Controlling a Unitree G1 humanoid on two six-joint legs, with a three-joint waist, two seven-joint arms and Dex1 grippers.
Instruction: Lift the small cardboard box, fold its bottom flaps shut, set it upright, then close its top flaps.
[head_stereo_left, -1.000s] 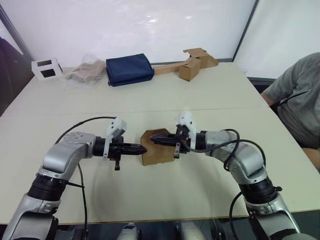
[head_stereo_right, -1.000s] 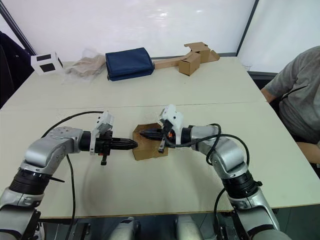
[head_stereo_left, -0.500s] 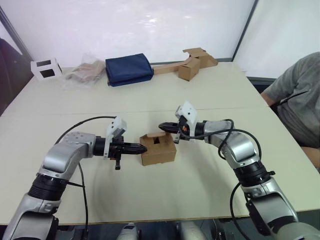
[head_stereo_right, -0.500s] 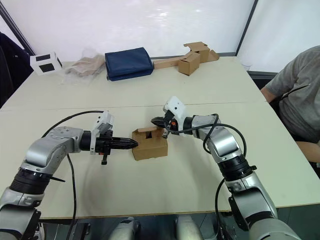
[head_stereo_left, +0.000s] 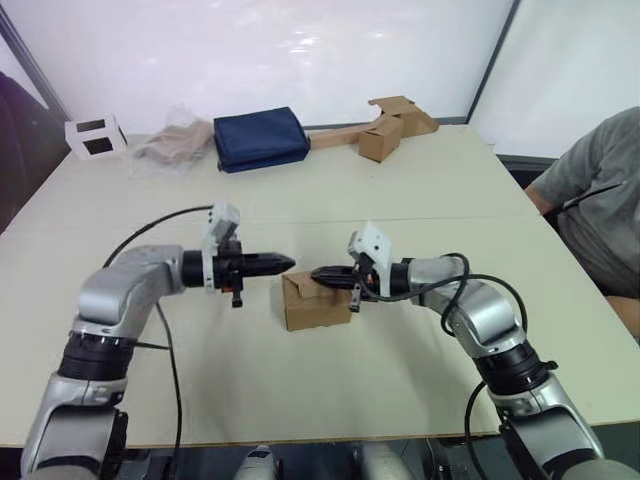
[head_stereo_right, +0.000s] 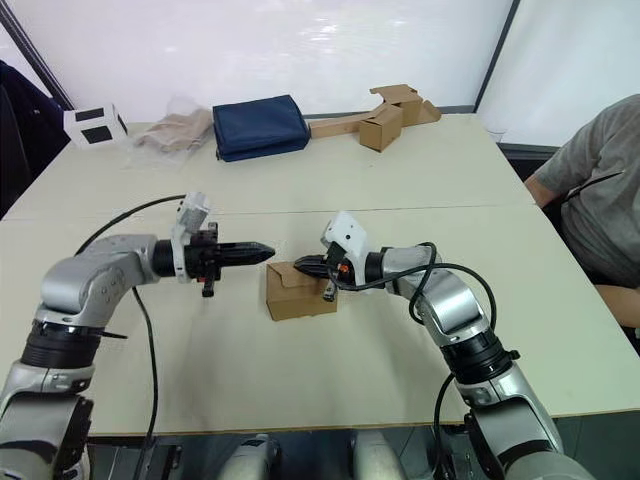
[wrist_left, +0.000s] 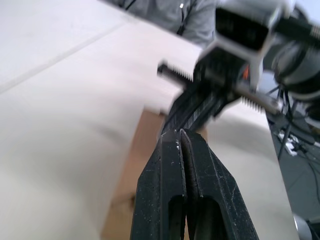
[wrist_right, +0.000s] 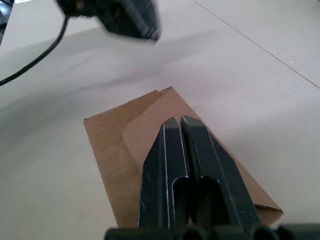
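The small cardboard box (head_stereo_left: 316, 302) is sitting on the table, near the middle, standing upright. It is plain brown with no marks on it. Its top flaps (wrist_right: 150, 120) are lying folded down flat over the top, one overlapping another. The bottom of the box is resting on the table and is hidden.

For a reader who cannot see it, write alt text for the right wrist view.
The right gripper, fingers shut, points nearly level over the folded top flaps of the small cardboard box, which stands on a pale table. The left gripper is a dark blur beyond the box.
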